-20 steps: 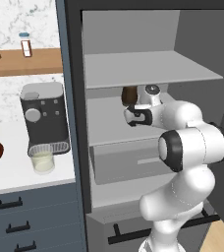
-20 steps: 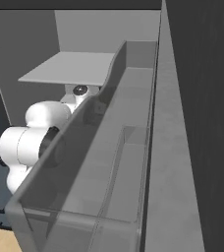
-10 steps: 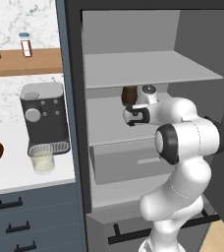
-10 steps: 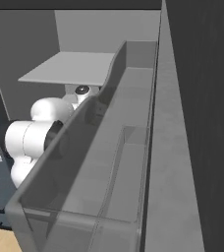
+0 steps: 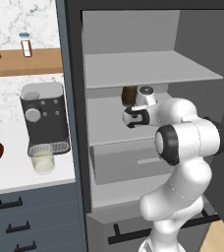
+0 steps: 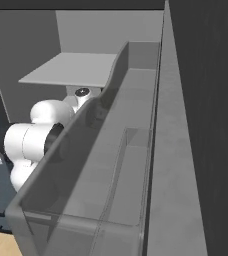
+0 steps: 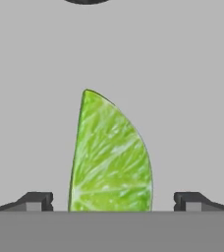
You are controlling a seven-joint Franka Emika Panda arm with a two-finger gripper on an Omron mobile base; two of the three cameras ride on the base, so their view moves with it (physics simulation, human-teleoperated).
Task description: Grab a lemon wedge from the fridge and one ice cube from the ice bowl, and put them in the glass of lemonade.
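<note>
Arm swung elbow further right, reaching into fridge [image 5: 133, 69]; gripper [image 7: 114, 201] wide open, lemon wedge [image 7: 110, 155] between fingertips, ungrabbed.

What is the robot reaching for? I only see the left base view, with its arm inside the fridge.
Observer: A lemon wedge, lying on the pale grey shelf, seen in the hand view.
Operator: Has it grabbed it?
Observer: No. The gripper is open, one fingertip on each side of the wedge, with gaps.
Operator: What is that brown thing behind the hand?
Observer: I cannot tell; the hand view shows just a dark edge beyond the wedge.
</note>
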